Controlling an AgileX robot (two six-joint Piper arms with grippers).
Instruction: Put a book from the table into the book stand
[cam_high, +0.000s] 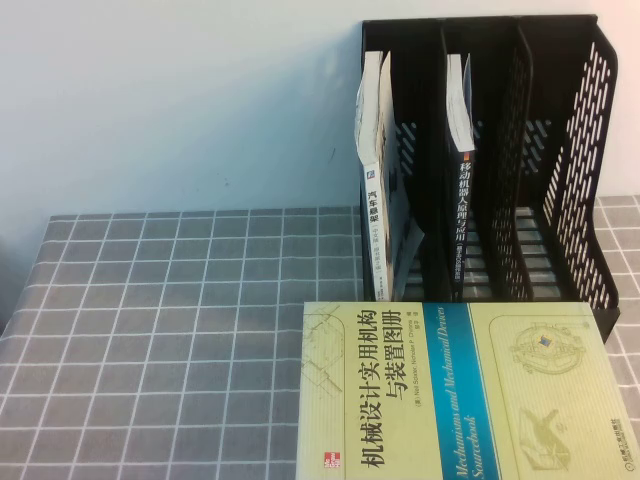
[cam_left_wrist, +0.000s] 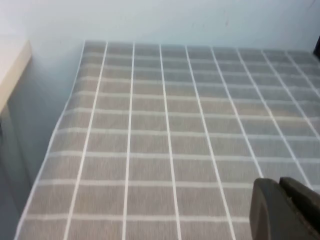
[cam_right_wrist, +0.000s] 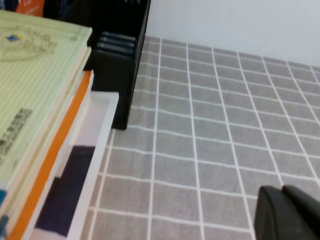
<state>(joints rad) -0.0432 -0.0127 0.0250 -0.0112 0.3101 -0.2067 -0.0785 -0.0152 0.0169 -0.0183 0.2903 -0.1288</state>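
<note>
Book (cam_high: 460, 390) lies flat on table (cam_high: 170, 340), directly in front of book stand (cam_high: 490, 150), atop stack of other books (cam_right_wrist: 65, 185); cover pale yellow-green, blue spine band, black Chinese title, faint mechanical drawings. Step in hand: approach, book not yet grasped. Left gripper (cam_left_wrist: 287, 210) over bare grid cloth, well left of stand; right gripper (cam_right_wrist: 290, 212) just right of stack; finger state of both: cannot tell. Judged next move: grasp book, stand upright, insert in right slot, which is empty
</note>
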